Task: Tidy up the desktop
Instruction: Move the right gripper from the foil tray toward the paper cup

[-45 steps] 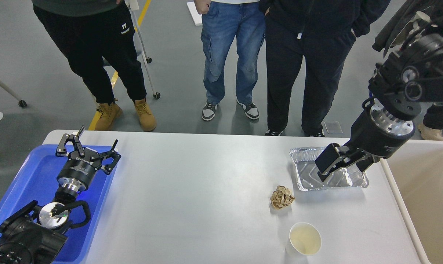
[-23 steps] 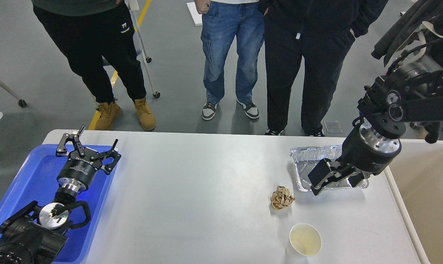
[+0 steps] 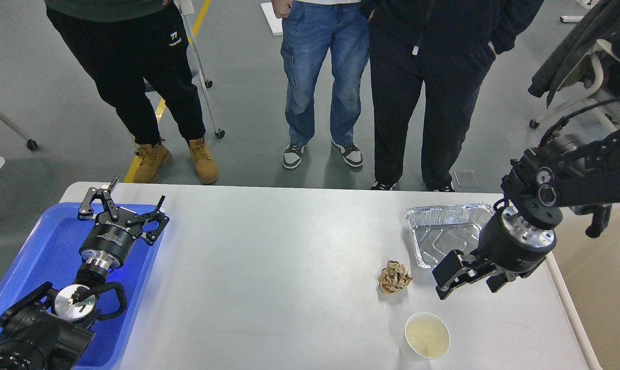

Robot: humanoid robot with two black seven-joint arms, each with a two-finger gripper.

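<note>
While poised over the worktop (image 3: 268, 288) with fingers apart and empty, right hand (image 3: 461, 282) hangs just right of crumpled paper ball (image 3: 394, 276), nearer than left hand (image 3: 122, 210), also spread.

1. A white "77" with a smaller line of lettering under it, too small to read, stands on the thigh of the black trousers (image 3: 150, 67).
2. White lettering runs across the left gripper (image 3: 124, 212) body, blurred and unreadable.
</note>
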